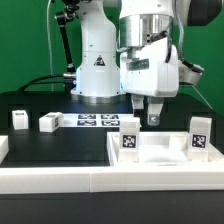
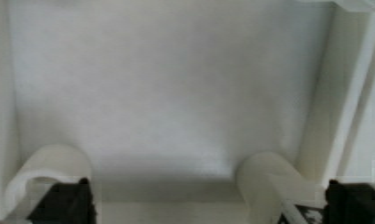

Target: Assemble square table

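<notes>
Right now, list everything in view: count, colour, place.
table top: one, white, raised rim, low in the exterior view toward its right
tagged posts: two, white with black-and-white tags, upright at the table top, one just right of the exterior view's centre, one toward its right; cannot tell if attached
loose legs: two, white, on the work table at the exterior view's left
marker board: one, white with tags, flat before the arm's base
rail: one, white, along the exterior view's near edge
work table: one, black
arm: one, white, base at back centre
end effector: one, open, empty, over the table top
</notes>
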{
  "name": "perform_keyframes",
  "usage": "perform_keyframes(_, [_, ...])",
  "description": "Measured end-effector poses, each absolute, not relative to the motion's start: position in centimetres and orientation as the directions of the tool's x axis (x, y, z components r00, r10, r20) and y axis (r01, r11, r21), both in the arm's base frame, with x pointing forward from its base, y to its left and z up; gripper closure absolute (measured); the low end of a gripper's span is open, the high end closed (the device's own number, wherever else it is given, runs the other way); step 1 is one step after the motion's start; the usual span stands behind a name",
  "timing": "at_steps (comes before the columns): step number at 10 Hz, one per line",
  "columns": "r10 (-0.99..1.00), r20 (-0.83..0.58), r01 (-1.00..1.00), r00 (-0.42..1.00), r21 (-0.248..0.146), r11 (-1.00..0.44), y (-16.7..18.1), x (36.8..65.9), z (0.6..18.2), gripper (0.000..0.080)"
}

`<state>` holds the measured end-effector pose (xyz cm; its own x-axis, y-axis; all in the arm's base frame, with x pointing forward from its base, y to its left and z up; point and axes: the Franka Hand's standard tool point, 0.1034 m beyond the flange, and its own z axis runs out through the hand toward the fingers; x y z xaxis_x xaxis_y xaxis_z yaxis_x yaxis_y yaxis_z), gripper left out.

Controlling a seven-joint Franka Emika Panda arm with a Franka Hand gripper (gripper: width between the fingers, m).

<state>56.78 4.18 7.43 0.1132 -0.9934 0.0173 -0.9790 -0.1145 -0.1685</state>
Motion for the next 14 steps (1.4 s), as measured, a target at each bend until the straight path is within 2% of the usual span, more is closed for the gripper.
perform_keyframes(2, [-0.994, 0.016, -0.98, 0.105, -0.17, -0.106, 4.2, 56.7, 7.4, 0.015])
perform_keyframes(3, [-0.998, 0.017, -0.982, 0.059, -0.179, -0.061, 4.6, 55.6, 6.8, 0.015])
perform_keyframes(4, [-0.999, 0.017, -0.985, 0.033, -0.171, -0.036, 5.1, 53.8, 6.0, 0.015])
perform_keyframes(6, [-0.998, 0.044, -0.984, 0.046, -0.169, -0.053, 5.7, 51.8, 4.8, 0.015])
perform_keyframes(9, [-0.997, 0.051, -0.984, 0.062, -0.166, -0.07, 6.0, 51.9, 4.5, 0.015])
perform_keyframes(10, [-0.997, 0.052, -0.983, 0.051, -0.176, -0.059, 5.8, 51.9, 4.5, 0.015])
perform_keyframes(11, [-0.998, 0.055, -0.974, -0.007, -0.225, -0.005, 4.7, 52.0, 4.8, 0.015])
perform_keyframes(13, [-0.998, 0.058, -0.969, -0.036, -0.245, 0.021, 3.9, 51.1, 4.4, 0.015])
perform_keyframes(14, [-0.996, 0.068, -0.96, -0.05, -0.278, 0.03, 3.1, 51.2, 4.7, 0.015])
